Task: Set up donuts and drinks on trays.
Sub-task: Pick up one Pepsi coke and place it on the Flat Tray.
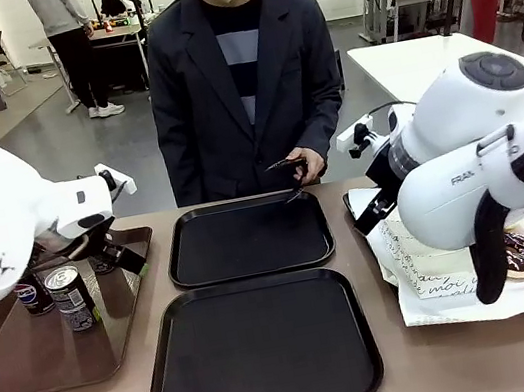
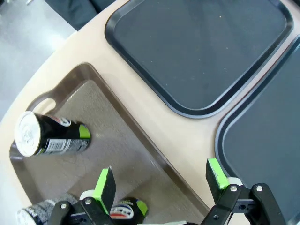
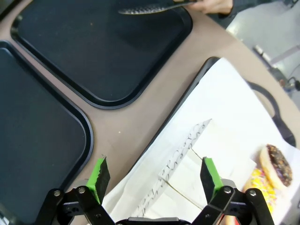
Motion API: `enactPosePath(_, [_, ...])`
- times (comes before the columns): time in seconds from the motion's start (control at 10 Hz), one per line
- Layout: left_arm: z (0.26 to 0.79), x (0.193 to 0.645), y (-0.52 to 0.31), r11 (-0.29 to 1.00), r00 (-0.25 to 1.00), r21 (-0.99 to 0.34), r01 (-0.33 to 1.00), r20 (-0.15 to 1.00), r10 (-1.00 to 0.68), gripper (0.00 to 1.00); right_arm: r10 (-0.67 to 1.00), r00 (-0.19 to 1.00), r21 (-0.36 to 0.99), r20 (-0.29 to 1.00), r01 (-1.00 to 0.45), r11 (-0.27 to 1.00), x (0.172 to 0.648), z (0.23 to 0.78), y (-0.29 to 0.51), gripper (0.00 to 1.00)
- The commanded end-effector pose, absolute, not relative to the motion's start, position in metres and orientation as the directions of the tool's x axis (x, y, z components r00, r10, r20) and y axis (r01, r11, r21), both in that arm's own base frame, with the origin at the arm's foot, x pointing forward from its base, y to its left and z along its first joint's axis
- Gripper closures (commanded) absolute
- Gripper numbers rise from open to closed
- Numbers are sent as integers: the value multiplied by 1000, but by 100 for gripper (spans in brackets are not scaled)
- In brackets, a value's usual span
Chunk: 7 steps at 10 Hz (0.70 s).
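Note:
Two black trays lie mid-table, the far tray (image 1: 250, 240) and the near tray (image 1: 261, 350), both bare. My left gripper (image 2: 161, 180) hangs open over the brown tray (image 2: 101, 110), above one Pepsi can (image 2: 129, 208); a second can (image 2: 52, 138) with green at its base stands farther off. In the front view these cans (image 1: 72, 297) stand at the left. My right gripper (image 3: 154, 173) is open above white printed paper sleeves (image 3: 197, 161). Beside them lie a chocolate sprinkled donut (image 3: 276, 163) and a yellow donut (image 3: 259, 183).
A person stands at the far side, a hand (image 1: 309, 165) holding black tongs (image 1: 287, 164) over the far tray's back edge. The paper-lined tray (image 1: 484, 304) sits at the right with a chocolate donut (image 1: 522, 253). My right arm's white body blocks much of it.

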State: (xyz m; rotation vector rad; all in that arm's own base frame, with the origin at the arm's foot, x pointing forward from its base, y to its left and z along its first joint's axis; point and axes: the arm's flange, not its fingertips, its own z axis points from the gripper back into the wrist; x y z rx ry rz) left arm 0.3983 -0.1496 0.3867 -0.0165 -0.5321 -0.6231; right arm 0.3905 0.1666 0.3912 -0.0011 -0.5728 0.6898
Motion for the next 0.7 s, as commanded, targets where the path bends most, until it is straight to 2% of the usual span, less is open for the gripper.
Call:
enactPosePath(0.0, [430,335,-129,790,675,169,589,435,-596,0,661,597,-261,454,-620,740,315,433,154,0])
enactPosePath(0.2, [454,279,-104,756,682,115,644,362,-636,0,693,627,-309,356,-621,720,244,464,133,0])
enactPosePath(0.4, [452,241,-95,739,690,100,666,294,-661,0,734,630,-325,253,-659,678,199,467,119,0])
enactPosePath(0.5, [444,239,-96,743,679,193,641,310,-666,0,757,607,-364,244,-666,651,207,456,114,0])
enactPosePath(0.6, [495,310,-122,756,701,117,644,306,-644,0,710,636,-311,301,-638,704,275,517,153,0])
